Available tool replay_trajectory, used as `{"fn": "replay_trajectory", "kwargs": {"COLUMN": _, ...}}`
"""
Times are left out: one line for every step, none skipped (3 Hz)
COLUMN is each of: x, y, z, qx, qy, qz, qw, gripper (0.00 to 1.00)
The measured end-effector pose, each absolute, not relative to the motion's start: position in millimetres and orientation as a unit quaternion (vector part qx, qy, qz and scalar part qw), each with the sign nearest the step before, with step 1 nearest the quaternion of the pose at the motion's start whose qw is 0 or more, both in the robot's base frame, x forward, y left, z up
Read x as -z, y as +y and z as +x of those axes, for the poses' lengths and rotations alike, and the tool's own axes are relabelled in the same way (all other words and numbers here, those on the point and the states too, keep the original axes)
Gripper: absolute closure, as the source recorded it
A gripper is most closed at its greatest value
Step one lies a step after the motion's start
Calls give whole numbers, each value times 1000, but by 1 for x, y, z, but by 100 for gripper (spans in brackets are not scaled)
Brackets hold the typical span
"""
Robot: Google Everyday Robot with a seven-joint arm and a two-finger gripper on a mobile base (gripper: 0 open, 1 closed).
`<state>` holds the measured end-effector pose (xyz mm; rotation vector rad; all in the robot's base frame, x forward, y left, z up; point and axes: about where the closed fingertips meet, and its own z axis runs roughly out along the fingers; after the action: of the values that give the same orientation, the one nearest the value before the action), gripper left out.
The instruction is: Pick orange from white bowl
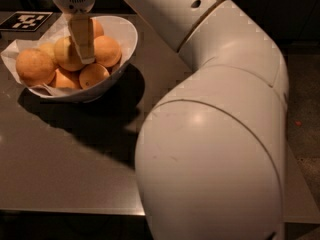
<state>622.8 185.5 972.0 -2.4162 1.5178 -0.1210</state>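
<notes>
One gripper (85, 56) reaches down from the upper left of the frame, its tan tip still above the fruit heaped in the white bowl (128, 34). Whether it is spread or clamped cannot be told, because it shows edge-on as a single slab. The orange (64, 54) nearest the tip lies just to the tip's left in the frame and below it. A second fruit (107, 50) sits just as close on the right, so the tip stands over the cleft between the two. Both are round, so no axis favours one approach. More oranges (35, 66) crowd the bowl's left and front, on crinkled paper (11, 54). The bowl rests on the dark counter (75, 169) beside a black-and-white marker tag (25, 20). The bulky white arm (215, 134) fills the right of the frame. The lift likely hinges on straddling one fruit, not the gap.
</notes>
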Motion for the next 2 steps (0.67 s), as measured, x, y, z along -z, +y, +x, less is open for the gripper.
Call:
{"fn": "replay_trajectory", "kwargs": {"x": -966, "y": 195, "z": 629, "qx": 42, "qy": 526, "qz": -838, "qw": 138, "gripper": 22}}
{"fn": "replay_trajectory", "kwargs": {"x": -964, "y": 205, "z": 640, "qx": 52, "qy": 520, "qz": -841, "qw": 136, "gripper": 28}}
